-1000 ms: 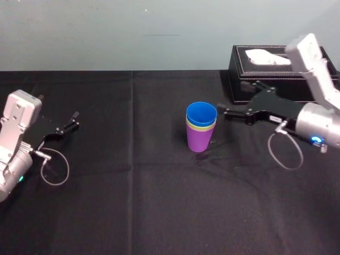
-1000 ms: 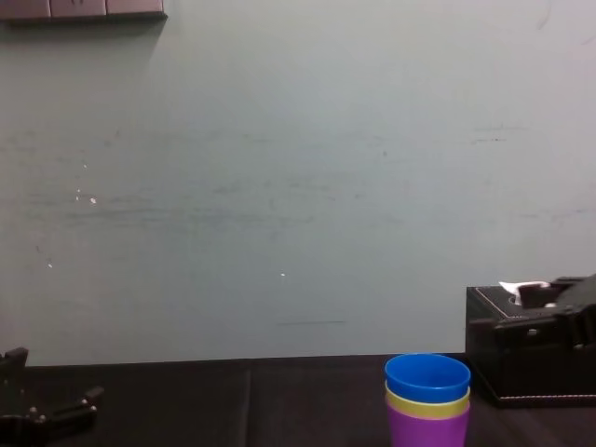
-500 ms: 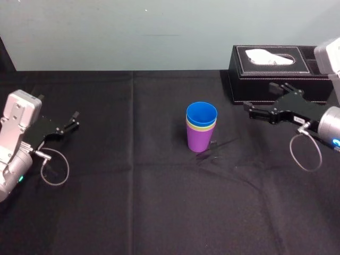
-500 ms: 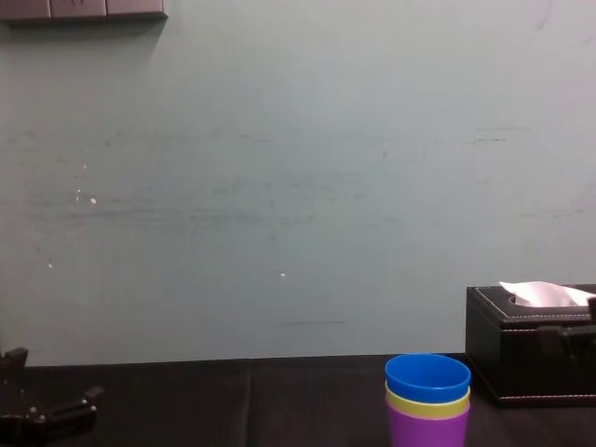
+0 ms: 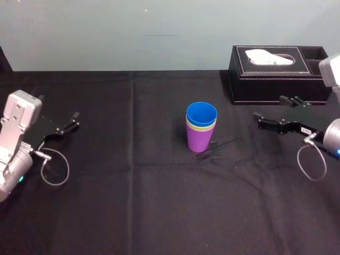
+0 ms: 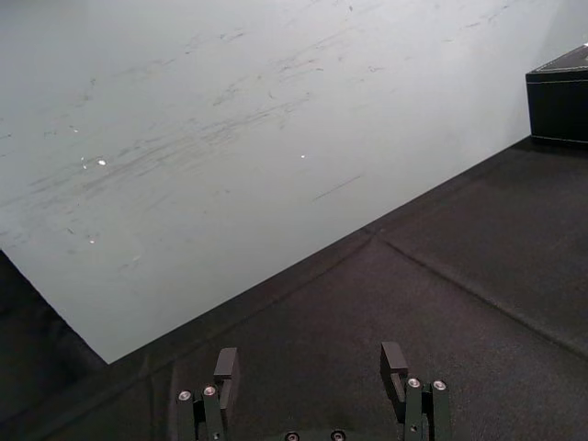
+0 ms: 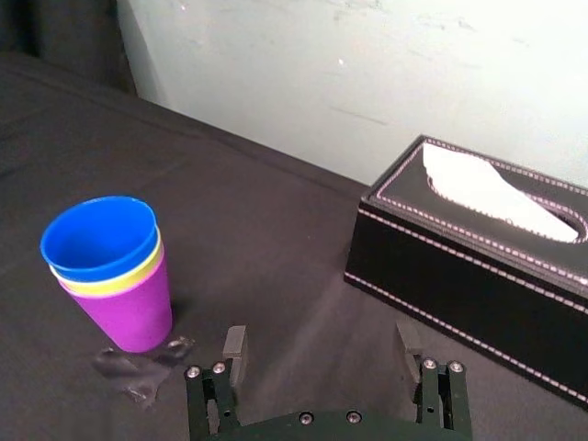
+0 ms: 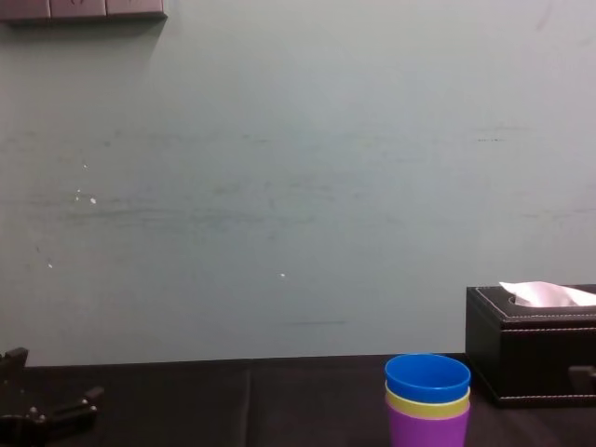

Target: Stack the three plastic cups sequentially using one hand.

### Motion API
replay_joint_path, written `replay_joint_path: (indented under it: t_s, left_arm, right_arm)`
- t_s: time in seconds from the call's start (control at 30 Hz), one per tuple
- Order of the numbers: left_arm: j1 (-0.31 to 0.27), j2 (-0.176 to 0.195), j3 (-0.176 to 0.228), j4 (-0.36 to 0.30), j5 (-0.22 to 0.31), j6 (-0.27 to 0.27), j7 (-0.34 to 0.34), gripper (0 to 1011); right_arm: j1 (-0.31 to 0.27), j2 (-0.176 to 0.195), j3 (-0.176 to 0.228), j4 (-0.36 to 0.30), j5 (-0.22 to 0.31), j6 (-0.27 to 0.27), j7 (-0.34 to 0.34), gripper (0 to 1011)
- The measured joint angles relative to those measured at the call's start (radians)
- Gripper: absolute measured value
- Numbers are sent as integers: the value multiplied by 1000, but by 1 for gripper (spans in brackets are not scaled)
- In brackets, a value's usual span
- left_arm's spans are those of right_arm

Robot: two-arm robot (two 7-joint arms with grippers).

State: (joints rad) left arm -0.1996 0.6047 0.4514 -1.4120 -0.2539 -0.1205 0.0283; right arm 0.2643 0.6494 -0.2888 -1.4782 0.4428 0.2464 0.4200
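The three plastic cups (image 5: pixel 201 127) stand nested in one upright stack at the middle of the black cloth: purple at the bottom, yellow-green in the middle, blue on top. The stack also appears in the right wrist view (image 7: pixel 108 276) and the chest view (image 8: pixel 427 400). My right gripper (image 5: pixel 267 106) hovers well to the stack's right, in front of the tissue box, open and empty (image 7: pixel 320 340). Far to the left my left gripper (image 5: pixel 76 119) rests parked, open with nothing in it (image 6: pixel 310 358).
A black tissue box (image 5: pixel 276 74) with a white tissue sits at the back right, just behind my right gripper. A small shiny clear scrap (image 7: pixel 138 363) lies on the cloth by the stack's base. The black table (image 5: pixel 133 202) ends at a pale wall.
My right gripper has pulled back to the right, away from the cup stack, and stays open. The stack and the left arm have not moved.
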Motion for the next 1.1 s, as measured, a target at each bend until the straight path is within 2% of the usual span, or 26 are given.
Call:
replay_joint_path:
  t_s: [0.2, 1.1]
  left_arm:
    - [0, 0, 0, 0, 0, 0, 0, 1011]
    - [0, 0, 0, 0, 0, 0, 0, 1011]
  right_arm:
    - [-7, -9, 3, 19, -5, 1, 0, 1002]
    - [-4, -6, 1, 12, -4, 3, 2, 1003]
